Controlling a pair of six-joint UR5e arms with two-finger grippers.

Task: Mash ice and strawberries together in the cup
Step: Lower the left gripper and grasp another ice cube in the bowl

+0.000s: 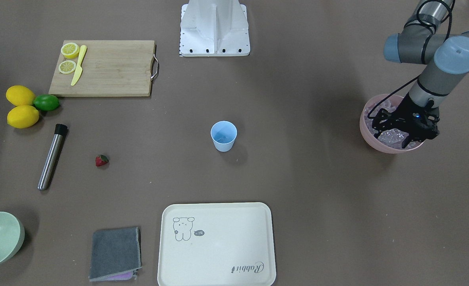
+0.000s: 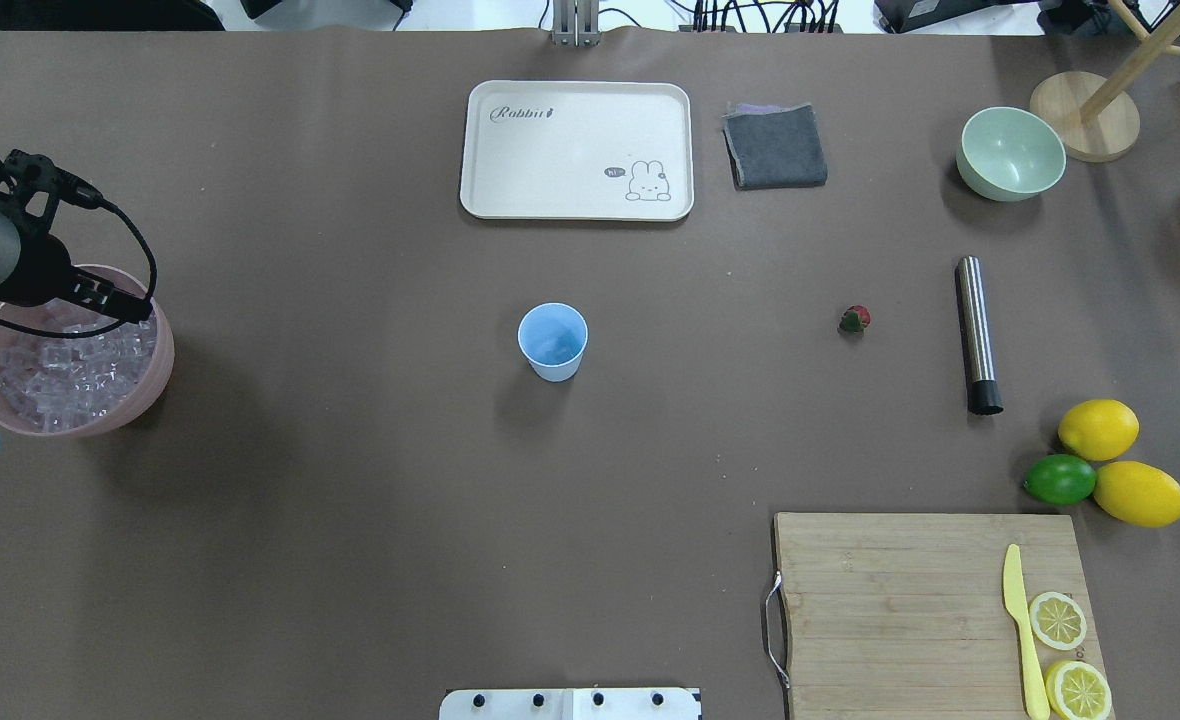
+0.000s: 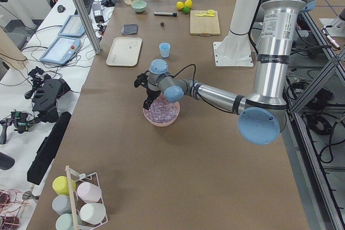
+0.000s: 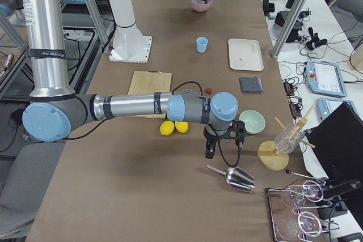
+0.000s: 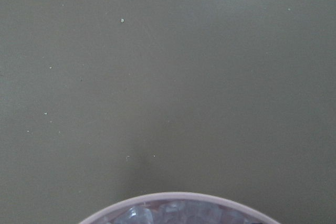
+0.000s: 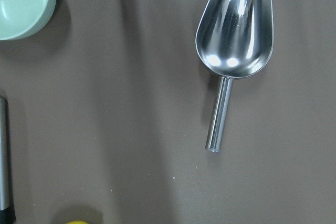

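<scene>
Left gripper (image 1: 393, 138) sat over ice (image 2: 60, 372) in pink bowl (image 1: 369, 140); fingers open. Judged best: pinch one cube squarely, clear bowl rim, then cup (image 1: 223, 136).

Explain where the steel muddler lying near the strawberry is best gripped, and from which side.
Probably mid-shaft on the muddler, coming straight down and closing across its narrow width. It is a long round bar lying flat, black cap at one end, with the strawberry well apart, so both long sides are free.
</scene>
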